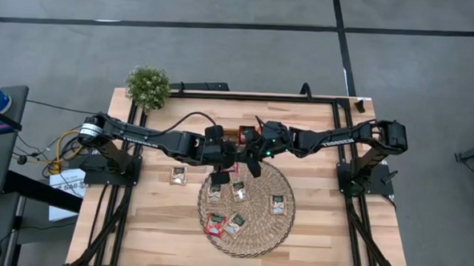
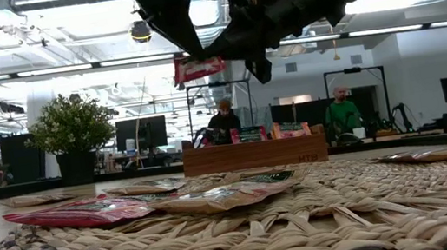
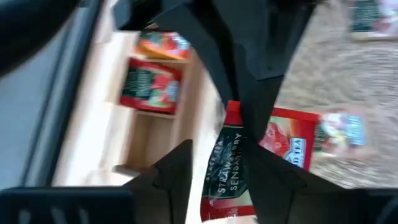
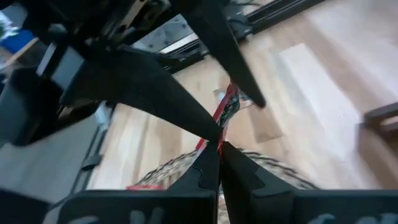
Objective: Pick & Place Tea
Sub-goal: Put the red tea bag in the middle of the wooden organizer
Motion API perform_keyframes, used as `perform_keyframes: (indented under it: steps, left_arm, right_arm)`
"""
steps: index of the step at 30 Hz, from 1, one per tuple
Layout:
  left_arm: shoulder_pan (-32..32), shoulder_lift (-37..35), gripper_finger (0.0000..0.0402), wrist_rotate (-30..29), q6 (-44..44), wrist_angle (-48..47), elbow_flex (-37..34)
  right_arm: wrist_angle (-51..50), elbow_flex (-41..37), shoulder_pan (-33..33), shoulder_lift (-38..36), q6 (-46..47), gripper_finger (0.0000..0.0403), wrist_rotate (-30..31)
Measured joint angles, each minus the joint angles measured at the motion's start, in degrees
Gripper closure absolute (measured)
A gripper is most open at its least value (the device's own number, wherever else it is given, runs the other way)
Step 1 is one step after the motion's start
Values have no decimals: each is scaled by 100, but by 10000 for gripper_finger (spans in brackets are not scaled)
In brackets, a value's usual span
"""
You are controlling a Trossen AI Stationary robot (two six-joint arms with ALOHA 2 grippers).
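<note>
1. Roughly mid-task: far-left corner of the table (image 1: 137, 225) has a small potted plant (image 1: 148, 85), not part of the job.
2. One pale tea sachet (image 1: 177, 175) lies on bare wood just left of the wicker mat (image 1: 281, 227), still to be picked.
3. Left gripper (image 1: 219, 178) hangs over the mat's far-left edge; in its wrist view the fingers (image 3: 174, 177) stand apart either side of a red sachet (image 3: 227, 168), so the jaws look opened, not clamping.
4. About five more sachets lie flat on the mat, e.g. (image 1: 215, 224) and (image 1: 278, 204); all left to move.
5. Wooden tray (image 1: 242, 135) sits just beyond the mat at centre; at least two sachets (image 3: 151, 86) already stand in its compartments, so part is done.
6. Right gripper (image 4: 217, 144) meets the left one above the mat's far edge, jaws pinched on the red sachet's top edge; looks like a handover in the air, sachet not yet in the tray.
</note>
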Motion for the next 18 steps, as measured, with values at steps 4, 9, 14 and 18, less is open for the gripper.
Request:
perform_keyframes:
  steps: [4,9,14,18]
  left_arm:
    - [-3,-66,251,-406,-119,-403,0]
    - [23,-149,248,-447,-300,-1259,2]
    - [164,-167,247,-451,-983,-1799,-273]
    - [195,-475,247,-342,-1368,-1395,-958]
  right_arm:
    - [-366,16,-126,-8,52,402,389]
    - [-674,11,-502,-8,48,402,422]
    - [-931,10,-882,-4,-103,402,579]
    - [-1332,9,-1101,-3,-433,402,874]
